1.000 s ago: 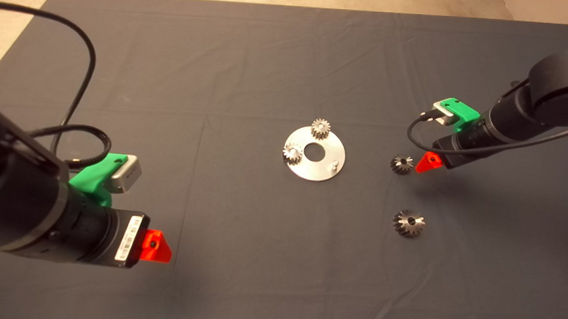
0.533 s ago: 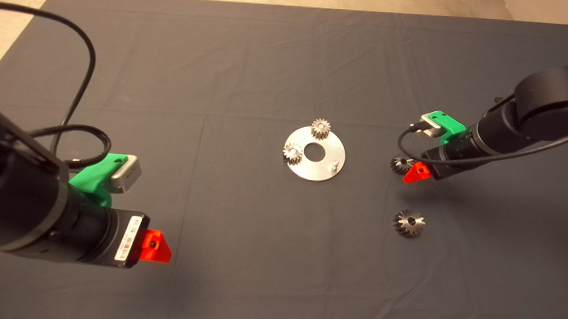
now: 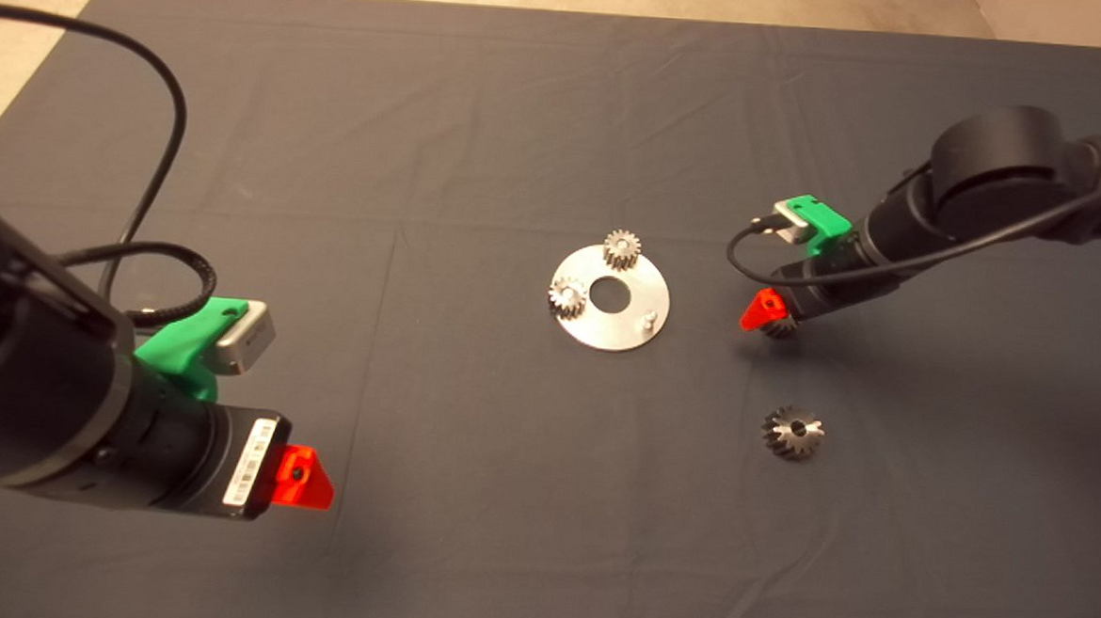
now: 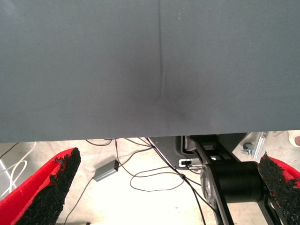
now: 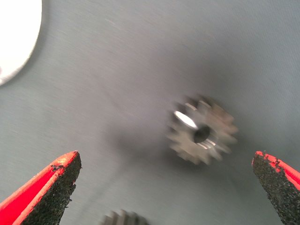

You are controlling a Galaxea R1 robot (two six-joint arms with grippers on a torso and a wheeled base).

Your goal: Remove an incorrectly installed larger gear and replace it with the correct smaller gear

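The smaller gear [image 3: 782,328] lies on the mat right of the round metal plate [image 3: 627,324], mostly covered by my right gripper [image 3: 765,313]. In the right wrist view this dark gear [image 5: 201,136] with its bright face and centre hole sits between the wide-open fingers [image 5: 51,187] of the right gripper [image 5: 165,157], untouched and closer to one of them. The larger gear [image 3: 793,432] lies loose on the mat nearer the front; its toothed edge [image 5: 123,218] just shows in the right wrist view. My left gripper [image 3: 301,480] is parked at the front left, open and empty.
Two pale small gears [image 3: 621,249] [image 3: 567,297] sit on the plate, along with a bare peg [image 3: 648,321] and a centre hole. The plate's edge [image 5: 16,33] shows in the right wrist view. The left wrist view shows the mat's edge [image 4: 150,136] and cables on the floor beyond.
My right arm has swung left and come over the smaller gear, which now lies mostly under the gripper. The left arm and all the gears have stayed put.
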